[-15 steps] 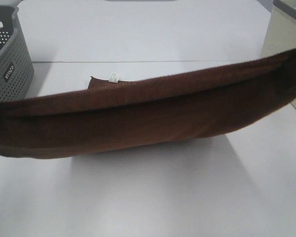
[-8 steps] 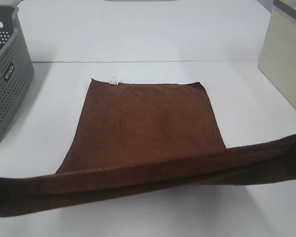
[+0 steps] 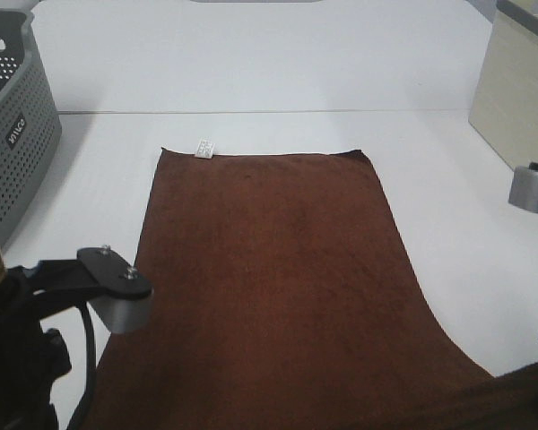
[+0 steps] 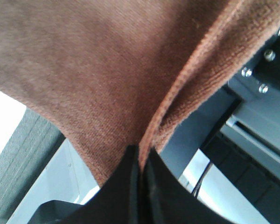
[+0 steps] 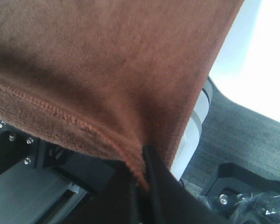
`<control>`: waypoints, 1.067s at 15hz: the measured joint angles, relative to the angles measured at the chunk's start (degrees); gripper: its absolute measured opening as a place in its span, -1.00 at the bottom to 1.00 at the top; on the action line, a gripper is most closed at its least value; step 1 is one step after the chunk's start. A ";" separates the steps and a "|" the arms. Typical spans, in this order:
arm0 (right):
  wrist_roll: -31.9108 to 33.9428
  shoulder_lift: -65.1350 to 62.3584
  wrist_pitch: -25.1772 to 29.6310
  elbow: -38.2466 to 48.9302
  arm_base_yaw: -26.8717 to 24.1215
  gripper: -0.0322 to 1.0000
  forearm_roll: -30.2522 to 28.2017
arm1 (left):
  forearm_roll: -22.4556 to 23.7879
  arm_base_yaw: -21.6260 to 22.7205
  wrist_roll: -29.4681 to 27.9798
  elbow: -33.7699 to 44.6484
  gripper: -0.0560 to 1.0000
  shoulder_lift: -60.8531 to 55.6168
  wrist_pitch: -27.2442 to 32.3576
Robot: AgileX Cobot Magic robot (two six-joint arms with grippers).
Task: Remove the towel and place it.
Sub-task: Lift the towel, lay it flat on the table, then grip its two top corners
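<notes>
The dark brown towel [image 3: 278,287] lies with its far part flat on the white table [image 3: 251,72] and its near part held up. Its far edge carries a small white tag [image 3: 204,148], and its near edge runs off the bottom of the exterior view. In the left wrist view my left gripper [image 4: 141,154] is shut, with its black fingers [image 4: 123,186] pinching a towel [image 4: 107,70] corner. My right gripper [image 5: 142,163] is shut on the stitched edge of the towel [image 5: 107,60] at the other near corner. In the exterior view both sets of fingertips are below the frame. Only the left arm [image 3: 36,340] and the right arm [image 3: 533,188] show.
A grey perforated basket [image 3: 13,134] stands at the table's far left. A beige box [image 3: 520,90] stands at the far right. Bare white table surrounds the towel on the left, right and far sides.
Both grippers have drawn the towel's near edge down and toward the front of the table. The cloth went from a sagging band to lying flat over its far part, with the near edge still held up, and both arms came into view.
</notes>
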 joint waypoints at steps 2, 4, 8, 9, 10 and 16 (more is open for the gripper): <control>-0.52 0.11 0.00 1.55 0.00 -0.92 0.06 | -0.06 -2.06 0.00 0.00 -0.89 3.04 0.00; -0.80 1.83 0.00 1.89 0.00 -0.92 0.11 | -1.26 -2.81 0.00 -0.29 -0.89 5.67 0.11; -6.13 10.54 -3.32 3.38 -0.06 -0.92 3.50 | -5.90 -2.81 0.00 -1.03 -0.89 9.34 -1.83; -8.02 13.06 -4.93 4.01 -0.06 -0.92 5.27 | -6.70 -2.81 0.00 -1.03 -0.89 10.20 -2.35; -9.57 15.18 -6.30 4.47 -0.06 -0.92 6.93 | -7.91 -2.81 0.00 -1.03 -0.89 11.17 -3.21; -13.18 21.49 -8.31 4.81 -0.06 -0.92 10.14 | -12.09 -2.81 0.23 -1.03 -0.89 15.01 -5.56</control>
